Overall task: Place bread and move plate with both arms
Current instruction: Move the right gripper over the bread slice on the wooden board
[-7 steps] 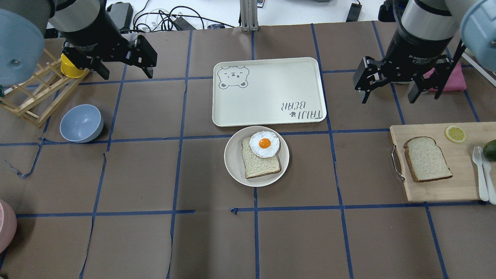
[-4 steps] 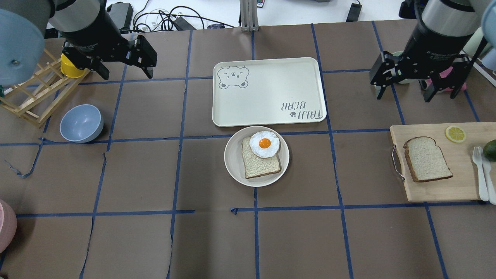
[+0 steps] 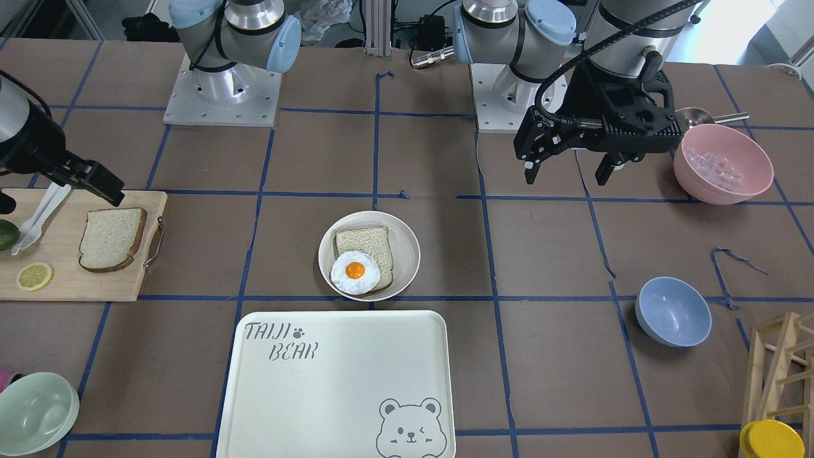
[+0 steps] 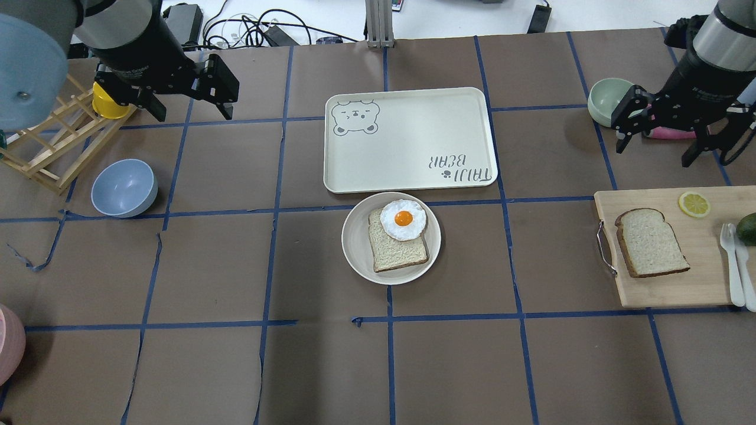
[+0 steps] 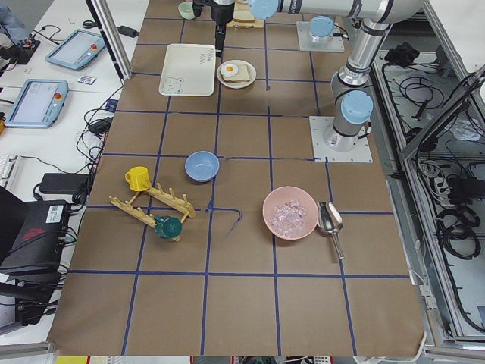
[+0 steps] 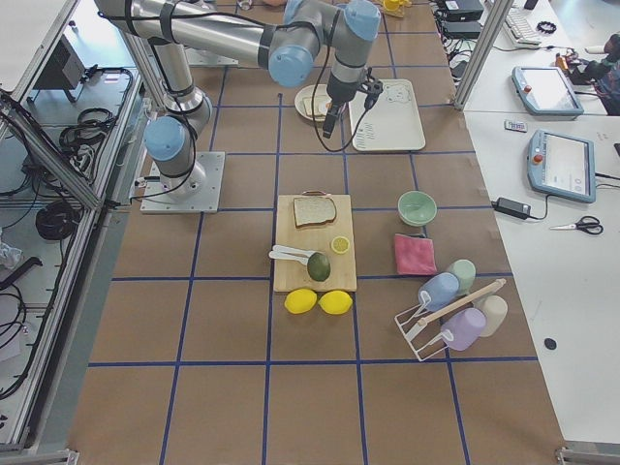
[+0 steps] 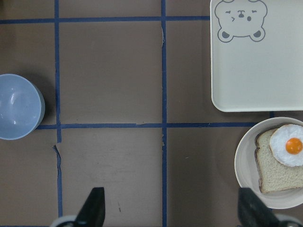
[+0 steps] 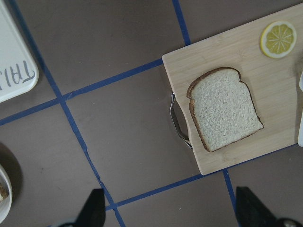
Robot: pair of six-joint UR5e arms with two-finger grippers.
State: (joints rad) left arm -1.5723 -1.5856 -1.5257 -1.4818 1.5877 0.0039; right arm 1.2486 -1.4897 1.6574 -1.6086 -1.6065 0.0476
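The bread [image 4: 651,242] lies flat on a wooden cutting board [image 4: 703,277] at the right; it also shows in the right wrist view [image 8: 223,115] and the front view [image 3: 111,238]. The plate [image 4: 356,239] sits mid-table and holds a smaller slice topped with a fried egg [image 4: 403,219]. My right gripper [image 4: 652,153] hangs open and empty above the table, beyond the board's far edge. My left gripper [image 4: 194,112] hangs open and empty at the far left, well away from the plate [image 7: 246,165].
A cream bear-print tray [image 4: 410,139] lies just beyond the plate. A blue bowl [image 4: 124,188] and a wooden rack [image 4: 47,147] stand at the left. A pale green bowl [image 4: 608,101] sits by the right gripper. A lemon slice [image 4: 694,203] and white cutlery [image 4: 732,265] share the board.
My right gripper has moved right and lower, uncovering the pale green bowl. The left arm, bread and plate have not moved.
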